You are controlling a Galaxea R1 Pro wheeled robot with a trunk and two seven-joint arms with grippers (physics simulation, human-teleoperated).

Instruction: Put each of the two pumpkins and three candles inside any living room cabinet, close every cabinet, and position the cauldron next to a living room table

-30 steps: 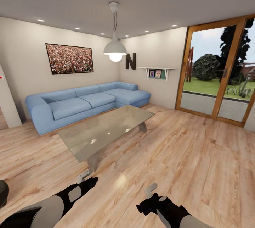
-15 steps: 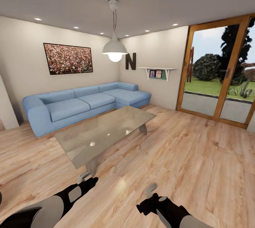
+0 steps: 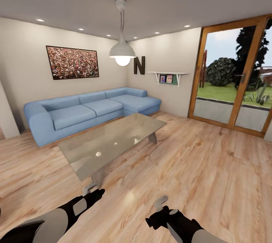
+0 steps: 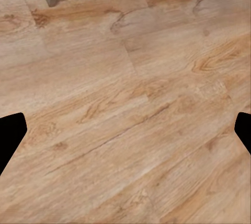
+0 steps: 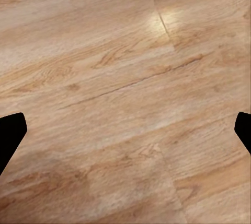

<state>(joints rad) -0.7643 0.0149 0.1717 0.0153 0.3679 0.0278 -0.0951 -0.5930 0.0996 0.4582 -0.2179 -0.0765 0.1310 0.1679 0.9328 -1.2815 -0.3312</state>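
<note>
The robot is standing on the wooden floor [image 3: 211, 167] facing the glass-topped coffee table [image 3: 109, 141], which lies ahead and to the left of both arms, its long axis running diagonally away toward the blue sofa [image 3: 87, 110]. The left gripper [image 3: 90, 188] hangs just short of the table's near leg, so I'd say the left arm is the nearer one. The right gripper [image 3: 161, 200] sits well apart from it. Both wrist views show fingertips spread wide with bare planks between them: released, carrying nothing. No pumpkins, candles, cabinet or cauldron here yet.
</note>
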